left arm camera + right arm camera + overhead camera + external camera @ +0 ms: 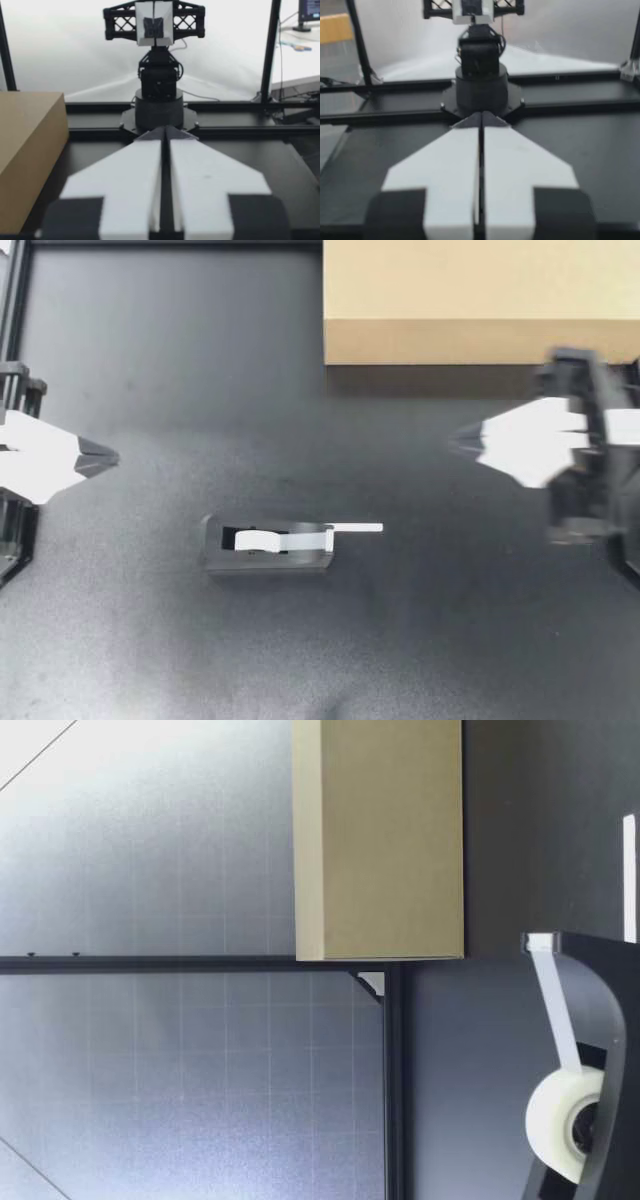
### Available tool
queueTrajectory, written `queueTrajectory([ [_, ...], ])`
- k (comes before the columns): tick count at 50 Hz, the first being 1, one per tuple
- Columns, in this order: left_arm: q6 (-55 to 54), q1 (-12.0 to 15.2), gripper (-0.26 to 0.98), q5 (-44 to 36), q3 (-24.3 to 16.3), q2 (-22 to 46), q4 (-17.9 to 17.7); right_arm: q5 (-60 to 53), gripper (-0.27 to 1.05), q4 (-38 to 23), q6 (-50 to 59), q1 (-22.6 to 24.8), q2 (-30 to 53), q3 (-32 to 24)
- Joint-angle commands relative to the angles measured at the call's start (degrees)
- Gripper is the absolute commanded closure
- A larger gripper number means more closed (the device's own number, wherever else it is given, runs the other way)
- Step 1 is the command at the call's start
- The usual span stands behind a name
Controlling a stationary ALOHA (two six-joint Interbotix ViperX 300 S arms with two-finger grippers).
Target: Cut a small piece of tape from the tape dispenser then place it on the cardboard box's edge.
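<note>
Black tabletop (150,360) carries the tape dispenser (268,543) near the middle in the top view, a white tape end (357,528) jutting from it toward the right hand (460,438). That hand and the left hand (108,455) hang well apart from it on either side, both clenched on nothing. The cardboard box (480,300) sits at the far edge, well clear. By the look of it the task is at its first step, the approach. Next, the right hand would need to unclench and take the free end, probably while the left hand steadies the dispenser; nothing lies in the way. The low view shows no arm, only the tape roll (560,1120) in the dispenser and the box farther off. In the left wrist view the fingers (135,170) meet with nothing between, the box beside them. The right wrist view shows fingers (515,165) pressed together likewise, over the tabletop.
</note>
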Motion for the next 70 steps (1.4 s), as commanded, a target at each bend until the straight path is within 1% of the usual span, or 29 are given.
queueTrajectory([
  [1,-0.1,-0.2,0.83,-0.6,-0.7,0.8,-0.1,1.5,0.91,1.1,0.3,-0.4,4.6,-4.7],
  [8,-0.4,-0.2,0.83,-0.6,-0.6,1.5,-0.1,8.2,0.91,1.9,2.7,-0.4,11.2,-9.6],
  [18,-0.4,-0.2,0.83,-0.6,-0.5,1.9,-0.1,24.4,0.91,1.9,5.9,-0.4,20.8,-18.4],
  [26,-0.4,-0.2,0.83,-0.6,-0.2,2.1,-0.1,38.9,0.91,1.9,5.3,-0.4,27.9,-26.8],
  [33,-0.6,-0.2,0.83,-0.6,0.1,2.2,-0.1,48.7,0.91,2.0,2.9,-0.4,32.8,-33.0],
  [36,-0.7,-0.2,0.83,-0.6,0.3,2.2,-0.1,52.8,0.91,3.0,1.1,-0.5,34.6,-35.4],
  [38,-0.7,-0.2,0.83,-0.6,0.4,2.2,-0.1,55.5,0.91,4.5,-0.3,-1.0,36.0,-37.1],
  [44,-0.8,-0.2,0.83,-0.6,0.5,2.2,-0.1,63.5,0.91,12.9,-7.3,-3.7,40.7,-41.6],
  [55,-1.0,-0.2,0.83,-0.6,1.0,2.2,-0.2,74.4,0.89,34.0,-23.5,-10.5,47.5,-47.5],
  [57,-1.1,-0.2,0.83,-0.7,1.0,2.3,-0.3,75.6,0.88,36.8,-25.7,-11.5,48.3,-48.0],
  [61,-1.1,-0.2,0.83,-0.6,1.1,2.3,-0.5,77.7,0.84,41.0,-29.4,-13.1,49.8,-48.9],
  [65,-1.1,-0.2,0.83,-0.7,1.1,2.4,-0.6,79.1,0.76,42.5,-30.8,-14.2,51.4,-49.7],
  [68,-1.1,-0.2,0.83,-0.6,1.1,2.5,-0.5,79.7,0.68,42.7,-30.8,-14.6,52.5,-50.3],
  [70,-1.1,-0.2,0.83,-0.7,1.1,2.5,-0.5,80.2,0.59,42.7,-30.8,-14.8,53.3,-50.8],
])
